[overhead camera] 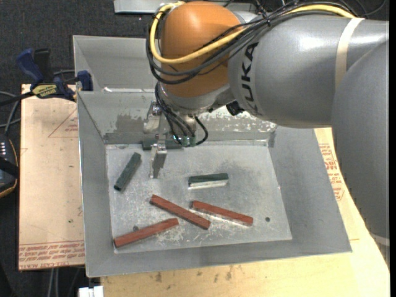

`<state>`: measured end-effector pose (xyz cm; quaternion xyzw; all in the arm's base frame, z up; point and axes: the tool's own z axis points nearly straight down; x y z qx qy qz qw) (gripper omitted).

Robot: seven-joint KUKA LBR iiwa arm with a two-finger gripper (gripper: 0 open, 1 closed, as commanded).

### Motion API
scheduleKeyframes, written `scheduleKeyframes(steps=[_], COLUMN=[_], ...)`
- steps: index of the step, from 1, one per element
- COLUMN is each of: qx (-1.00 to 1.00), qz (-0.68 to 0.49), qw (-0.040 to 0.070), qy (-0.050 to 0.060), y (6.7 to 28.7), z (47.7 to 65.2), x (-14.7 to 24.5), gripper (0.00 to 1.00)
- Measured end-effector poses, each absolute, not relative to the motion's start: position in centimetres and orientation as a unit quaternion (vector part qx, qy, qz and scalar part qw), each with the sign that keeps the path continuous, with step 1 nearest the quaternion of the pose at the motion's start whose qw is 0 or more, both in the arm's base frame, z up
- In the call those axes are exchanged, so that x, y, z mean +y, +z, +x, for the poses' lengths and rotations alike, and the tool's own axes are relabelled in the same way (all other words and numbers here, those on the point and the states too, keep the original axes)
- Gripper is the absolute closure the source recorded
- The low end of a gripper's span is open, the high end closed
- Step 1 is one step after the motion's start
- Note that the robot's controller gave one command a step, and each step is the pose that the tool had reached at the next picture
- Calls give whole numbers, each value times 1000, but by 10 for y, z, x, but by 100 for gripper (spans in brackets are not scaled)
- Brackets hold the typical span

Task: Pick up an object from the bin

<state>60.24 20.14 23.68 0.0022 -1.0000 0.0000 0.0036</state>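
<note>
My gripper (158,164) hangs under the orange wrist cover at the back left of the bin floor, one finger pointing down. A dark green block (127,171) lies tilted just left of that finger, apart from it. To the right, a second dark green block (208,180) lies flat with a pale front edge. Nothing shows between the fingers.
Three red-brown sticks lie toward the front: one (179,211) slanted in the middle, one (221,213) to its right, one (145,232) at the front left. The arm and its cables cover the bin's back right.
</note>
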Motion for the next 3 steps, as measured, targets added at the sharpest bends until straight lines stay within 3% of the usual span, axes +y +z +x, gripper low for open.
scheduleKeyframes(steps=[1, 2, 3], qx=[-1000, -999, -990], qz=[0, 36, 143], qw=[0, -3, 0], qy=[-1, -1, 0], y=[242, 202, 166], z=[604, 604, 600], x=[200, 210, 224], gripper=[0, 0, 0])
